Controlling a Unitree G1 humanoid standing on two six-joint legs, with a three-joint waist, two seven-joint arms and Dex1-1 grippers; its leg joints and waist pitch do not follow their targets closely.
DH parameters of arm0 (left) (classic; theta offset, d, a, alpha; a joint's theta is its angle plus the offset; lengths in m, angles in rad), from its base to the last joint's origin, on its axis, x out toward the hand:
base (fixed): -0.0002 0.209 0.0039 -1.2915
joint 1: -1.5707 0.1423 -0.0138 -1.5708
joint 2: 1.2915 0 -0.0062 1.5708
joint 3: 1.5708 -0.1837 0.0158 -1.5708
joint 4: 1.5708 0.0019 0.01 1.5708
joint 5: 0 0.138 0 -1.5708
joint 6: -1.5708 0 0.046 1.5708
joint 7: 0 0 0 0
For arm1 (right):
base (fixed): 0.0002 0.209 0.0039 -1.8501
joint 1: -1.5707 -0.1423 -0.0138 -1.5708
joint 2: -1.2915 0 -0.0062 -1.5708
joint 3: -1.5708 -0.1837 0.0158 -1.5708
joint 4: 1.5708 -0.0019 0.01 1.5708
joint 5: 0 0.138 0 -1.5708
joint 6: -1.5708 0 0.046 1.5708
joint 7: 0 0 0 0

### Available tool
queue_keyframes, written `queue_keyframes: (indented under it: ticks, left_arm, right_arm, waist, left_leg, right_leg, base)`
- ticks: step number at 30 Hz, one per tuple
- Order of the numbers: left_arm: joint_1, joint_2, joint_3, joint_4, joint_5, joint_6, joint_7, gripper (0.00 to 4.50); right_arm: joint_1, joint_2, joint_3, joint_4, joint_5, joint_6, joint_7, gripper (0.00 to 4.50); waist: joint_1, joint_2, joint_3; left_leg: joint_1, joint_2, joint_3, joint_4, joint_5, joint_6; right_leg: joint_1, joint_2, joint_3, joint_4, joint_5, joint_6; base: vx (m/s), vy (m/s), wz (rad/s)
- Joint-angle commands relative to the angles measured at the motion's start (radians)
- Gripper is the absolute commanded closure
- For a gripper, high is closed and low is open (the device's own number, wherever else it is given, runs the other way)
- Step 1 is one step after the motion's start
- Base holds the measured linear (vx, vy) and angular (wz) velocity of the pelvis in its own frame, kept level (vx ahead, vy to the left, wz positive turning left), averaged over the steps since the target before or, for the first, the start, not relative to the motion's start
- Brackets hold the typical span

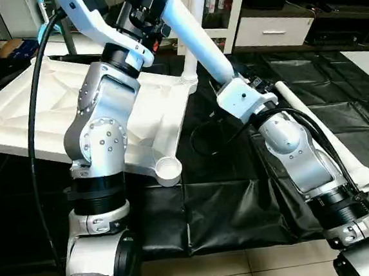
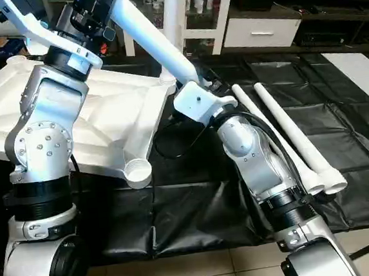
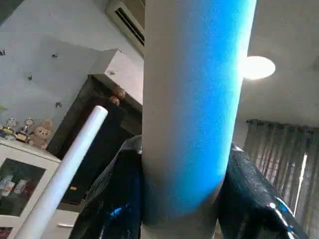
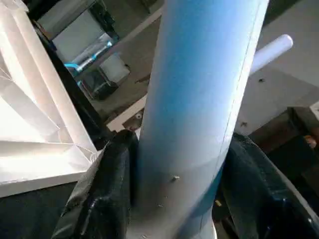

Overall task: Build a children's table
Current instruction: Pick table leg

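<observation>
Smooth matt white plastic tabletop (image 1: 40, 118), ribbed underside; smooth white plastic tube legs (image 2: 294, 135); glossy wrinkled black cover (image 1: 242, 210) on work surface; brushed silver metal forearms (image 1: 99, 119); glossy tiled floor (image 1: 247, 265).

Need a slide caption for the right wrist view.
Right gripper clasps a white leg beside the upturned tabletop.

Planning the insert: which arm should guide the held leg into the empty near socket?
Right, probably. Right gripper grips the held leg at its lower end, nearer the empty near socket; left gripper holds it higher.
</observation>
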Motion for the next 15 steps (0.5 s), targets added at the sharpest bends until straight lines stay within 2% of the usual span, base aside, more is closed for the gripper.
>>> queue_keyframes:
  ticks: [1, 3, 4, 5, 6, 7, 9, 10, 11, 13, 15]
  left_arm:
    - [0.005, 0.010, -0.013, -0.015, -0.013, 0.017, -0.041, 2.30]
    - [0.018, 0.025, -0.020, -0.015, -0.029, 0.021, -0.093, 2.16]
    - [0.019, 0.026, -0.021, -0.016, -0.031, 0.021, -0.098, 1.99]
    - [0.034, 0.040, -0.032, -0.022, -0.036, 0.012, -0.146, 1.80]
    - [0.058, 0.065, -0.053, -0.029, -0.033, -0.005, -0.220, 1.80]
    - [0.071, 0.081, -0.065, -0.031, -0.027, -0.016, -0.261, 1.75]
    - [0.082, 0.093, -0.068, -0.036, -0.040, -0.006, -0.296, 1.60]
    - [0.082, 0.093, -0.068, -0.036, -0.040, -0.006, -0.296, 1.38]
    - [0.085, 0.099, -0.065, -0.039, -0.048, 0.000, -0.307, 1.38]
    - [0.089, 0.104, -0.046, -0.048, -0.088, 0.026, -0.322, 1.24]
    - [0.089, 0.103, -0.030, -0.045, -0.094, 0.009, -0.331, 1.04]
  right_arm:
    - [0.008, -0.005, -0.017, -0.003, 0.055, -0.022, 0.061, 2.41]
    - [0.021, 0.008, -0.032, -0.018, 0.137, -0.025, 0.122, 2.43]
    - [0.022, 0.009, -0.033, -0.019, 0.144, -0.025, 0.127, 2.46]
    - [0.034, 0.016, -0.042, -0.042, 0.220, -0.015, 0.193, 2.51]
    - [0.054, 0.013, -0.049, -0.082, 0.322, 0.014, 0.297, 2.51]
    - [0.066, 0.007, -0.051, -0.105, 0.373, 0.035, 0.355, 2.52]
    - [0.080, -0.011, -0.047, -0.128, 0.415, 0.060, 0.418, 2.54]
    - [0.080, -0.011, -0.047, -0.128, 0.415, 0.060, 0.418, 2.55]
    - [0.088, -0.024, -0.047, -0.134, 0.427, 0.061, 0.439, 2.55]
    - [0.098, -0.040, -0.063, -0.135, 0.445, 0.067, 0.453, 2.55]
    - [0.105, -0.054, -0.071, -0.136, 0.461, 0.069, 0.473, 2.55]
  waist:
    - [0.001, 0.010, -0.086]
    - [0.001, 0.009, -0.086]
    - [0.002, 0.010, -0.087]
    - [0.002, 0.011, -0.086]
    - [0.003, 0.013, -0.086]
    - [0.005, 0.014, -0.087]
    - [0.006, 0.016, -0.088]
    - [0.007, 0.017, -0.088]
    - [0.007, 0.018, -0.085]
    - [0.010, 0.017, -0.083]
    - [0.013, 0.017, -0.081]
  left_leg:
    - [0.018, 0.002, 0.005, -0.070, -0.345, 0.006]
    - [0.016, 0.002, 0.005, -0.071, -0.345, 0.015]
    - [0.017, 0.002, 0.006, -0.071, -0.346, 0.018]
    - [0.016, 0.004, 0.005, -0.072, -0.345, 0.018]
    - [0.015, 0.006, 0.004, -0.074, -0.346, 0.027]
    - [0.015, 0.008, 0.003, -0.075, -0.344, 0.039]
    - [0.016, 0.011, 0.003, -0.077, -0.325, 0.041]
    - [0.017, 0.013, 0.002, -0.078, -0.321, 0.038]
    - [0.019, 0.013, 0.004, -0.079, -0.326, 0.030]
    - [0.019, 0.012, 0.005, -0.078, -0.342, 0.014]
    - [0.021, 0.009, 0.005, -0.077, -0.366, 0.003]
  right_leg:
    - [0.054, -0.013, 0.020, -0.067, -0.365, -0.109]
    - [0.055, -0.014, 0.020, -0.067, -0.362, -0.114]
    - [0.056, -0.015, 0.021, -0.067, -0.359, -0.118]
    - [0.055, -0.015, 0.021, -0.066, -0.355, -0.122]
    - [0.057, -0.016, 0.022, -0.065, -0.340, -0.132]
    - [0.060, -0.016, 0.024, -0.063, -0.321, -0.140]
    - [0.062, -0.016, 0.025, -0.058, -0.281, -0.164]
    - [0.062, -0.017, 0.026, -0.057, -0.273, -0.171]
    - [0.060, -0.017, 0.026, -0.058, -0.278, -0.181]
    - [0.060, -0.020, 0.027, -0.058, -0.312, -0.181]
    - [0.058, -0.019, 0.026, -0.065, -0.367, -0.161]
  base:
    - [0.000, 0.000, 0.00]
    - [0.000, 0.000, 0.00]
    - [0.000, 0.000, 0.00]
    - [0.000, 0.000, 0.00]
    - [0.000, 0.000, 0.00]
    - [0.000, 0.000, 0.00]
    - [0.000, 0.000, 0.00]
    - [0.000, 0.000, 0.00]
    - [0.000, 0.000, 0.00]
    - [0.000, 0.000, 0.00]
    - [0.000, 0.000, 0.00]
